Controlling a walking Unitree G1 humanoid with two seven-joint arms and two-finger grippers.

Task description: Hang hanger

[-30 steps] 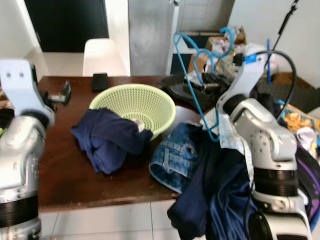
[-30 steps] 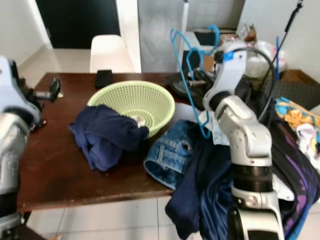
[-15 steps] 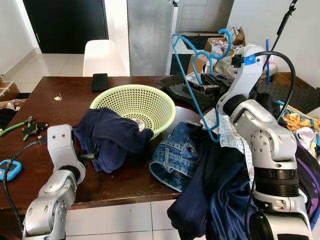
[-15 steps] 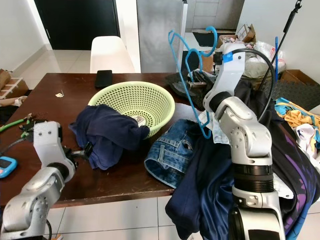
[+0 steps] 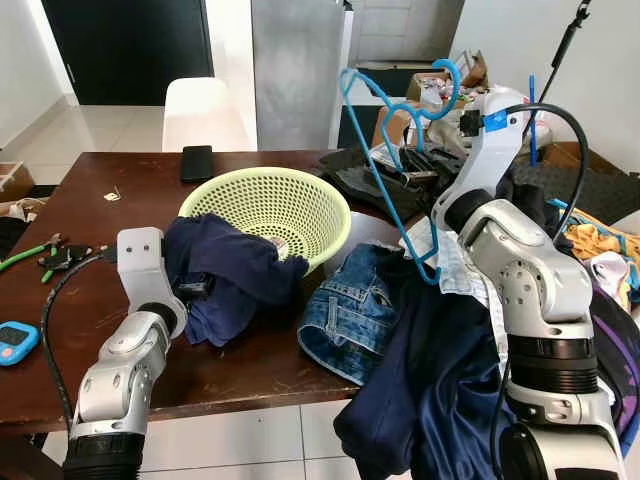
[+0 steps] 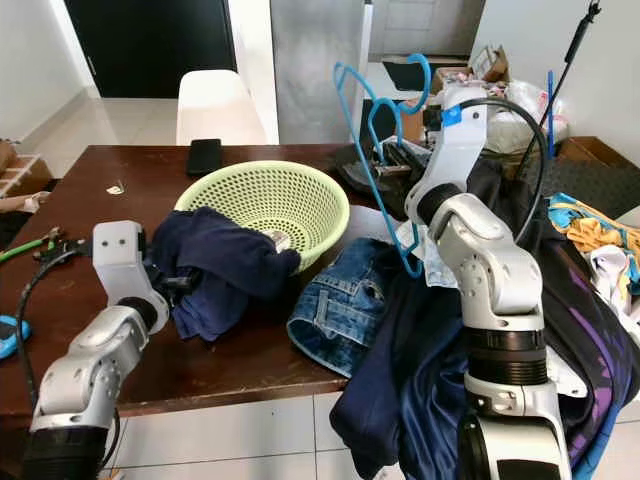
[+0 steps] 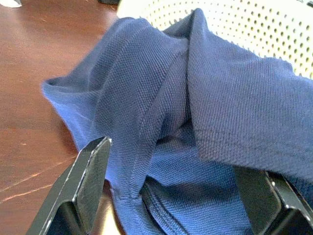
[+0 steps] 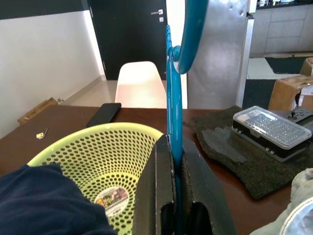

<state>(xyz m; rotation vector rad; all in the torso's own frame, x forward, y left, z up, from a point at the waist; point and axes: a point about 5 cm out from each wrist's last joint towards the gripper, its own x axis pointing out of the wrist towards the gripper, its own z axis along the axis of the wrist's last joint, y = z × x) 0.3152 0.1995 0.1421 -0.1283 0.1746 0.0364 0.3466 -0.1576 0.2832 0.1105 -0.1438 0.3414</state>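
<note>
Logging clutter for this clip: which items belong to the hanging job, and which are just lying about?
In the job:
- blue plastic hanger, clamped in the right gripper
- navy blue shirt, open left gripper at it

Lying about:
- pale green perforated basket
- blue denim garment
- black phone

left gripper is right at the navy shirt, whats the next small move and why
Probably ease the left gripper forward and close. Its fingers stand open either side of a fold of the navy shirt, not yet pinching it, while the right gripper is clamped on the blue hanger, held raised.
</note>
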